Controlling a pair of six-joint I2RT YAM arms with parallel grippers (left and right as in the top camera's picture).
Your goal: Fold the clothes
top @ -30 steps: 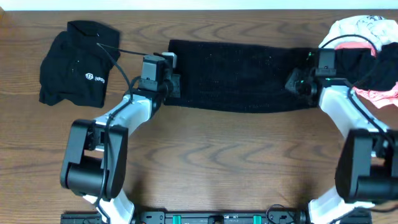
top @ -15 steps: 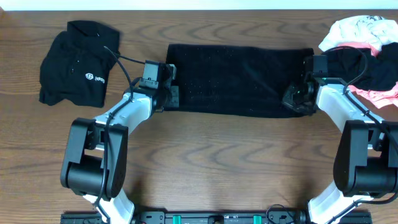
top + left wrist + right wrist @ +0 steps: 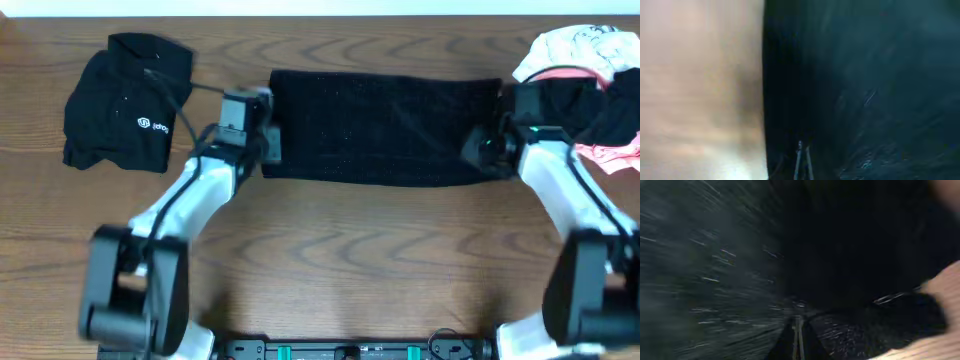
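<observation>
The black garment (image 3: pixel 380 125) lies spread across the far middle of the table (image 3: pixel 350 260). The left pincer (image 3: pixel 264 146) and right pincer (image 3: pixel 483 150) are clamped on its ends. Both have just moved slightly, so a fold is probably beginning.

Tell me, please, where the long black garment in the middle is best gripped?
Grip the long black garment at its two short ends, one claw coming in from each side. It lies flat as a wide strip, one end toward each side; the left claw and right claw are shut on those ends.
</observation>
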